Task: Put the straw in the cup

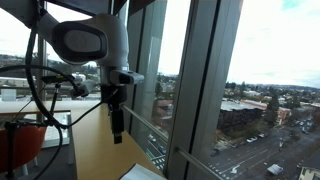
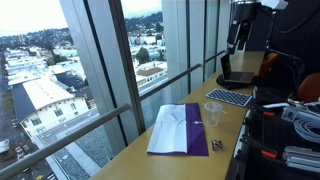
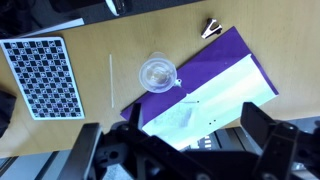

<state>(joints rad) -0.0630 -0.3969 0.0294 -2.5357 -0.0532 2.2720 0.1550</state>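
One arm [image 1: 92, 40] hangs high, tool [image 3: 172, 135] spread wide above cup [image 3: 157, 72] and straw [image 3: 110, 82].

Unclear to me
My black gripper [image 3: 175, 148] is blurred and cut off at the wrist view's bottom edge, hiding the lower part of the purple-and-white sheet [image 3: 215, 75]; the small dark object [image 3: 212, 27] is too small to name.

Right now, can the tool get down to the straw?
Probably yes. The straw lies flat on the bare table between the checkerboard and the cup, apart from both, with nothing over it. The tool hangs above, jaws open.
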